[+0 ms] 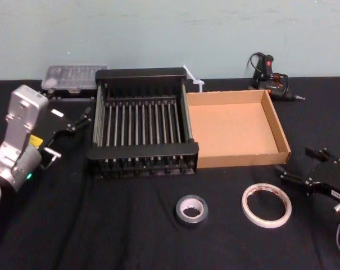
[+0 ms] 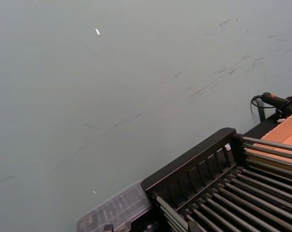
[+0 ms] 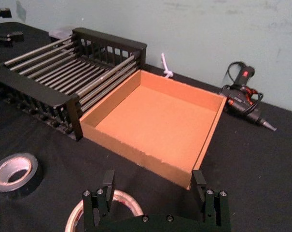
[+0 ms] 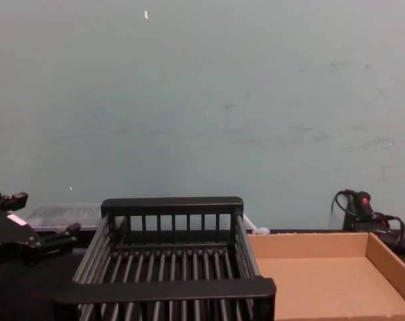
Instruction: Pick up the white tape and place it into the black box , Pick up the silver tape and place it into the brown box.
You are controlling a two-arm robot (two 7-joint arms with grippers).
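White tape (image 1: 266,205) is lying flat on the black table (image 1: 130,236), in front of the brown box (image 1: 232,130) and just beside the right gripper (image 1: 296,179). In the right wrist view the fingers (image 3: 107,186) are being held spread apart, nothing between them, with the roll's rim showing just below them, so a reach for the white roll is likely being lined up. Silver tape (image 1: 191,211) is resting flat on the table too, left of the white roll and apart from it, in front of the black box (image 1: 141,121).

Both containers are being kept side by side, touching or nearly so, with nothing inside either, so neither placement is judged done. The white roll is sitting in front of the cardboard tray, not the crate it is meant for, so a carry across to the left is being called for.

The left gripper (image 1: 74,121) is being held off to the left of the crate, raised, apparently parked; its fingers are spread.

Counts: two tape rolls, two boxes, two grippers. One clear plastic case (image 1: 73,76) is sitting behind the crate's left corner, and one glue gun (image 1: 271,79) behind the tray.
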